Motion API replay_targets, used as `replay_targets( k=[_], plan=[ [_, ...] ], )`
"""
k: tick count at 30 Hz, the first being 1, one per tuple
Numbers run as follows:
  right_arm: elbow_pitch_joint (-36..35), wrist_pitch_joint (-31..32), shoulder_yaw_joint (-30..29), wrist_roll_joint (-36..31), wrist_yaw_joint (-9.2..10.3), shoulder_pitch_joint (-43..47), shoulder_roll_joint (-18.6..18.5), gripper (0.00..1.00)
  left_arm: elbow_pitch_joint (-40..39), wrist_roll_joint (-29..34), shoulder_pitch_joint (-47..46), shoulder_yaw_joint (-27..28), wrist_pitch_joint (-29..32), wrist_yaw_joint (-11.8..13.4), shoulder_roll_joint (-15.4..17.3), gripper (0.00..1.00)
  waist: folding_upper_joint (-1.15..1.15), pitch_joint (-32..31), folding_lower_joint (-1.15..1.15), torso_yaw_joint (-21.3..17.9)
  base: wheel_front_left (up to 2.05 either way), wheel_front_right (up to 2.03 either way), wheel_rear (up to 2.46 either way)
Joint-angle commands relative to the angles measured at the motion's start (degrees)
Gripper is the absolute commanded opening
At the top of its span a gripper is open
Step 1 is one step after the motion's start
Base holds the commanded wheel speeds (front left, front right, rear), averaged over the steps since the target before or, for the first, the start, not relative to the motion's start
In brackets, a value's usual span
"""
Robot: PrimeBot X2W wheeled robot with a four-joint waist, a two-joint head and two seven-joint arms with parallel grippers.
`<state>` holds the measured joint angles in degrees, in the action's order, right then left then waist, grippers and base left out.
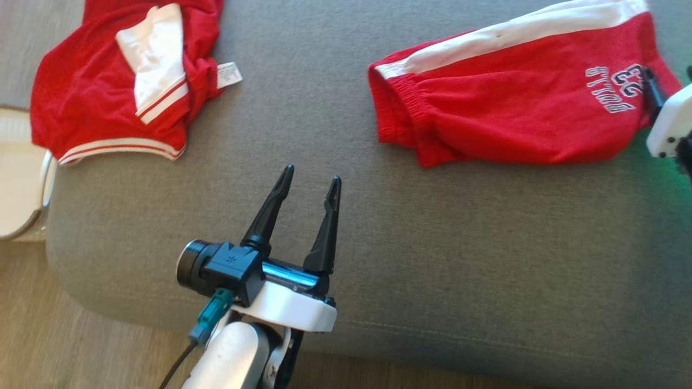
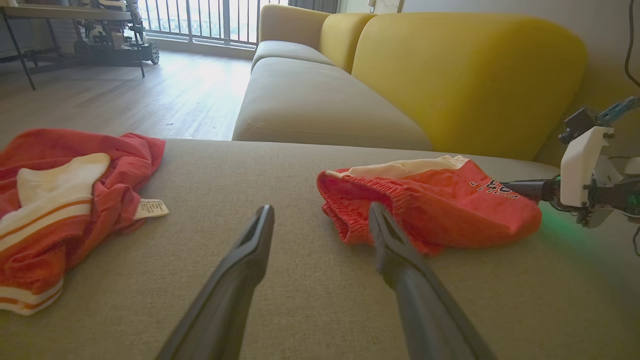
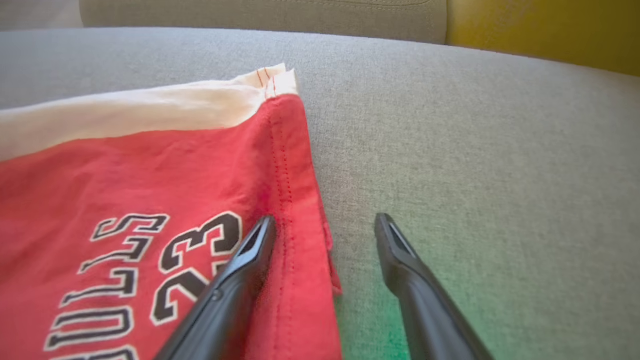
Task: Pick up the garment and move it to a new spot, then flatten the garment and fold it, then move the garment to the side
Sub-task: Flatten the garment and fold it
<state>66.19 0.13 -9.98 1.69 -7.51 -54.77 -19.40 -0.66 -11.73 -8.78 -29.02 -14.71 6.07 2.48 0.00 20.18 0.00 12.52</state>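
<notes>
Our shorts (image 1: pixel 519 97) lie folded on the right of the cushion (image 1: pixel 378 243). Our right gripper (image 3: pixel 324 221) straddles their right hem, fingers apart. Our left gripper (image 1: pixel 312 175) hovers open over bare cushion. We judge moving them aside is next, which calls for pinching that hem.

Shorts (image 1: pixel 513 119) red w/ white side stripe — other garment (image 1: pixel 97 92) red, white-striped trim; cushion (image 1: pixel 378 243) grey.
</notes>
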Motion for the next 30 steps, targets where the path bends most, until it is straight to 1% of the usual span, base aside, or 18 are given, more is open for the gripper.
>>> replay_targets(
  k=[1, 6, 10, 11, 12, 13, 14, 17, 23, 30],
  plan=[
    [-1.1, 0.2, 0.7, -1.4, 0.02, -1.7, -0.7, 1.0, -1.9, 0.0, -1.3, 1.3, -0.3, 0.3, 0.4, 1.0, 0.0, 0.7, 0.0, 0.9, 0.0, 0.0, 0.0],
    [1.5, 3.4, -0.5, -5.7, 0.02, -2.2, -0.8, 1.0, -1.8, 0.1, -2.5, 0.7, -0.3, 1.0, 0.4, 1.0, 0.0, 1.0, 0.0, 2.2, 0.0, 0.0, 0.0],
    [2.6, 5.0, -1.2, -7.5, 0.02, -2.3, 0.0, 1.0, -1.8, -0.1, -2.7, 0.8, -0.3, 1.2, 0.4, 1.0, 0.0, 0.7, 0.0, 2.5, 0.0, 0.0, 0.0],
    [2.8, 5.4, -1.4, -7.8, 0.02, -2.3, 0.2, 0.83, -1.8, -0.1, -2.7, 0.8, -0.3, 1.2, 0.4, 1.0, 0.0, 0.6, 0.0, 2.5, 0.0, 0.0, 0.0],
    [3.0, 5.6, -1.6, -8.1, 0.02, -2.3, 0.3, 0.48, -1.7, -0.1, -2.7, 0.8, -0.3, 1.3, 0.4, 1.0, 0.0, 0.5, 0.0, 2.5, 0.0, 0.0, 0.0],
    [3.1, 5.8, -1.8, -8.3, 0.02, -2.1, 0.4, 0.27, -1.8, -0.2, -2.7, 0.7, -0.3, 1.3, 0.4, 1.0, 0.0, 0.5, 0.0, 2.5, 0.0, 0.0, 0.0],
    [3.3, 6.2, -1.9, -8.6, 0.02, -2.0, 0.5, 0.0, -1.8, -0.3, -2.8, 0.6, -0.3, 1.2, 0.4, 1.0, 0.0, 0.4, 0.0, 2.5, 0.0, 0.0, 0.0],
    [3.6, 6.8, -2.7, -8.8, 0.02, -1.9, 0.7, 0.0, -1.7, -0.1, -3.2, 0.4, -0.3, 0.9, 0.4, 1.0, 0.0, 0.1, 0.0, 2.2, 0.0, 0.0, 0.0],
    [2.5, 4.6, -4.1, -8.6, 0.02, -1.9, 1.4, 0.0, -1.6, 0.7, -3.6, 1.9, -0.3, 0.9, 0.4, 1.0, 0.0, -0.5, 0.0, 0.2, 0.0, 0.0, 0.0],
    [0.5, 0.4, -4.2, -6.8, 0.02, -1.8, 3.6, 0.0, -1.5, 2.0, -2.6, 3.6, -0.3, 0.0, 0.4, 1.0, 0.0, -2.6, 0.0, -5.5, 0.0, 0.0, 0.0]
  ],
)
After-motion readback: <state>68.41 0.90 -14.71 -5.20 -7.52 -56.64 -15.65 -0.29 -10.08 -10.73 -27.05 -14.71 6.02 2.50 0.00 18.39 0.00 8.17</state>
